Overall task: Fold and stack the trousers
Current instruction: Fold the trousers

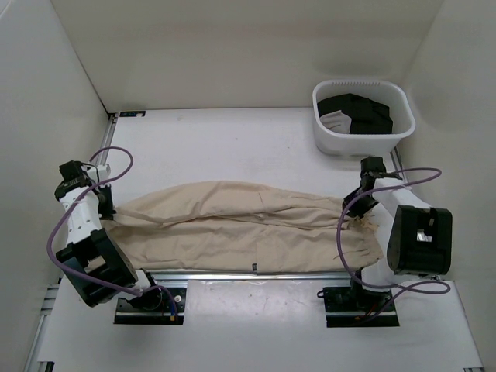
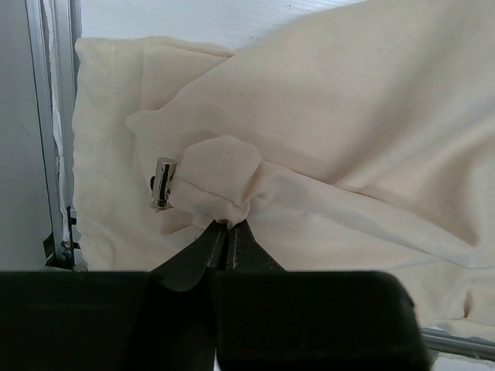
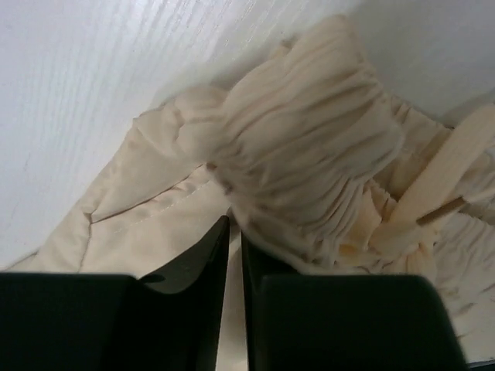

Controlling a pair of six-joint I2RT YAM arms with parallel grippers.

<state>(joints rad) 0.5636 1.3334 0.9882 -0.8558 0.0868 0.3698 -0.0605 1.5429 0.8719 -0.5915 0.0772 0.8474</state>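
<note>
The beige trousers (image 1: 240, 229) lie stretched sideways along the near edge of the table, wrinkled and laid double. My left gripper (image 1: 105, 206) is at their left end. In the left wrist view it (image 2: 230, 225) is shut on a small bunched fold of the trousers (image 2: 348, 116), beside a small metal fitting (image 2: 162, 183). My right gripper (image 1: 364, 208) is at their right end. In the right wrist view it (image 3: 234, 222) is slightly open just below a gathered, pleated bunch of the trousers (image 3: 309, 162), and a flat beige strip (image 3: 445, 174) shows at the right.
A white basket (image 1: 325, 138) stands at the back right and holds black clothing with a white patch (image 1: 360, 112). A metal rail (image 1: 256, 273) runs along the near table edge under the trousers. White walls close in the left, back and right.
</note>
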